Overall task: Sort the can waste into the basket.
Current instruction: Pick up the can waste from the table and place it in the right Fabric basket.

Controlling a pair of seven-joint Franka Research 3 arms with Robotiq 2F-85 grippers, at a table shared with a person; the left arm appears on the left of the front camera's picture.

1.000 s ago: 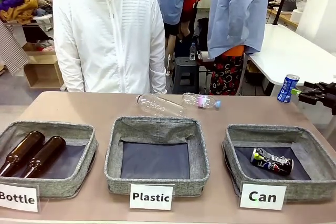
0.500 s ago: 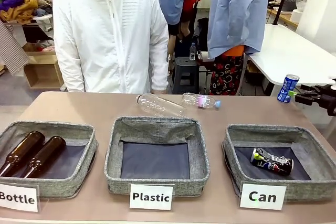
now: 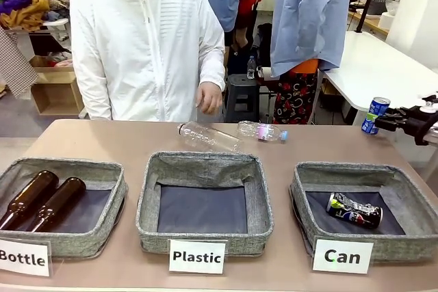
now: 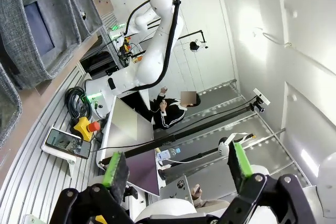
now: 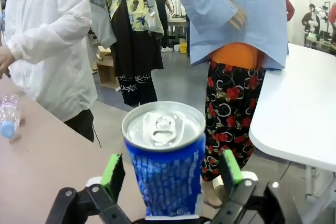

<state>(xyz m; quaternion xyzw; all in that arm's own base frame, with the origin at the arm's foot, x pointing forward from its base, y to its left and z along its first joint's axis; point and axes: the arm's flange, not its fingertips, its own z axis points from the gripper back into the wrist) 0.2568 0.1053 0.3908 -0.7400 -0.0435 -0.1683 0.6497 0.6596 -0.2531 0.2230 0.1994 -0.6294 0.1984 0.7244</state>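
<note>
A blue can [image 3: 375, 115] with white marks stands at the table's far right corner, also seen close up as the blue can [image 5: 165, 166] with its silver top. My right gripper [image 3: 378, 122] reaches in from the right, and its green pads [image 5: 229, 166] flank the can with a narrow gap showing at one side. The right gripper [image 5: 170, 176] is closing around the can. A black can [image 3: 354, 210] lies in the grey basket [image 3: 301, 193] behind the "Can" card [image 3: 342, 256]. My left gripper [image 4: 177, 166] is open, holds nothing and points away from the table.
Two clear plastic bottles [image 3: 207, 136] [image 3: 262, 130] lie at the table's far edge. The "Plastic" basket [image 3: 204, 161] sits in the middle. The "Bottle" basket [image 3: 102, 169] holds two brown bottles [image 3: 42, 202]. A person in a white jacket [image 3: 140, 46] stands opposite.
My right gripper moved left around the blue can and its jaws narrowed. The person's hand has come into view in front of the white jacket.
</note>
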